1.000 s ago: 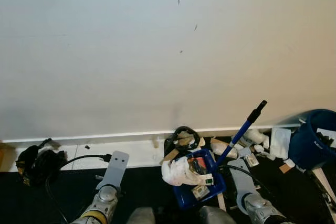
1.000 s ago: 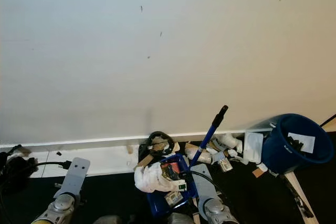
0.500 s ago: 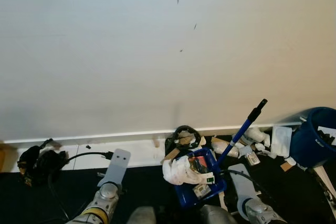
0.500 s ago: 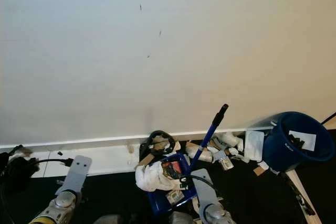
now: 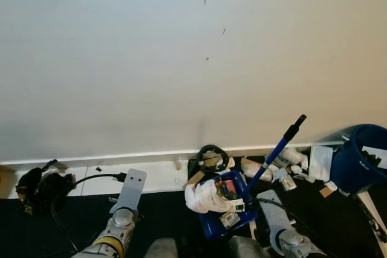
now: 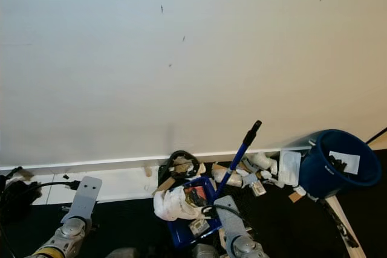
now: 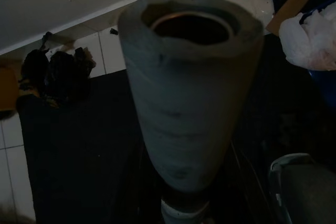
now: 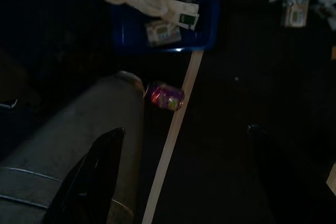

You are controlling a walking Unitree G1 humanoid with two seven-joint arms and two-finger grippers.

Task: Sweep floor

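Dustpan, one, bucket, one

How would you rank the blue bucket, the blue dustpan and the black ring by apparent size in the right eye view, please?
1. blue bucket, partly cut off by nothing much and clearly largest.
2. blue dustpan, partly covered by rubbish.
3. black ring, smallest.

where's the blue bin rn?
The blue bin is at the far right in the head views, against the wall, just right of the litter pile and the dustpan's blue handle.
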